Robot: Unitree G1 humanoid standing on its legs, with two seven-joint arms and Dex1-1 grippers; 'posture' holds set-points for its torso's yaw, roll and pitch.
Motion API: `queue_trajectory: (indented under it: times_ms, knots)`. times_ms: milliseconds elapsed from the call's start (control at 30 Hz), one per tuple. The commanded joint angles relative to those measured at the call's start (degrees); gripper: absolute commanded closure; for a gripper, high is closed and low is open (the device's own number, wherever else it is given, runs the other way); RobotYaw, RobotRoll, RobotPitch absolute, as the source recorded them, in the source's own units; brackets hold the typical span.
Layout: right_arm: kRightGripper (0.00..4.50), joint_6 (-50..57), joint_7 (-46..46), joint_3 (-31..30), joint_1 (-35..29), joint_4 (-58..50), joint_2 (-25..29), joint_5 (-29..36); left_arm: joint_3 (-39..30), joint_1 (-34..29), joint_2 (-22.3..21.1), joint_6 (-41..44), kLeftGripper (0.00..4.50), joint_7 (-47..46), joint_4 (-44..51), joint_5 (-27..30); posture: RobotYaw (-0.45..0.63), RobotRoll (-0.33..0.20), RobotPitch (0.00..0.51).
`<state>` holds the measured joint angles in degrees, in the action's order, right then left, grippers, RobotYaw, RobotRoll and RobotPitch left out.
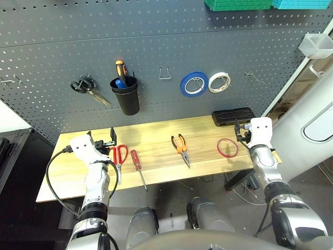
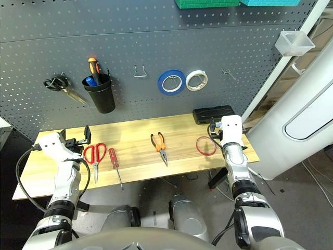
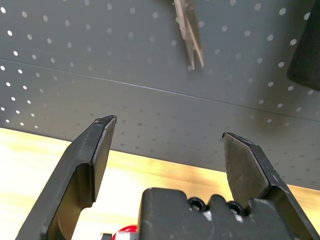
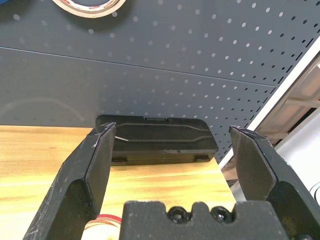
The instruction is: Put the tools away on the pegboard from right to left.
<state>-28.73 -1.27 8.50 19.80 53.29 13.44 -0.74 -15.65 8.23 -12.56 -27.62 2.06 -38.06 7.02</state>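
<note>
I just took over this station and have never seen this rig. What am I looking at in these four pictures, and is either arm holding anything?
It is a two-armed humanoid robot at a wooden table facing a grey pegboard. Two pictures come from cameras in its head, looking down over its arms. The other two come from its wrists, looking out between each gripper's black fingers. On the table, from the robot's right to left, lie a red tape ring, orange-handled pliers, a red-handled screwdriver and red-handled scissors. A black case sits at the back. The left gripper and right gripper are both open and hold nothing.
</note>
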Motion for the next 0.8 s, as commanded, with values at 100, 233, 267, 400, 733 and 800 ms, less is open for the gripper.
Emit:
queue_trajectory:
  times_ms: [100, 233, 267, 400, 733, 800]
  knots:
    - [0.00, -0.1, -1.0, -0.1, 0.7, -0.7, 0.0, 0.6, 0.2, -0.1, -0.2, 0.3, 0.03, 0.5, 1.3, -0.1, -0.06, 0.000, 0.002]
    - [0.00, 2.2, -3.4, -0.4, 0.2, -4.0, -0.3, 1.6, 0.9, -0.7, -1.4, 0.6, 0.03, 3.6, 3.9, 0.3, -0.05, 0.000, 0.010]
    - [0.00, 4.4, -3.4, -0.8, 0.1, -5.3, -0.1, 1.0, 1.1, -0.9, -2.0, 0.9, 0.03, 5.3, 4.9, 0.7, -0.05, 0.000, 0.012]
    - [0.00, 20.3, -0.7, -2.4, -1.3, -14.5, 1.2, -2.1, 2.4, -2.5, -4.9, 3.6, 0.03, 14.0, 9.3, 3.8, -0.07, 0.000, 0.038]
    - [0.00, 58.9, -12.9, -4.8, -5.3, -42.6, 2.9, 4.5, 7.0, -8.9, -14.4, 25.7, 0.03, 33.3, 34.6, 14.3, -0.14, 0.000, 0.194]
    - [0.00, 64.3, -12.3, -5.5, -5.2, -45.0, 2.9, 3.7, 7.6, -10.2, -16.0, 29.5, 0.03, 35.5, 38.6, 15.6, -0.14, 0.000, 0.219]
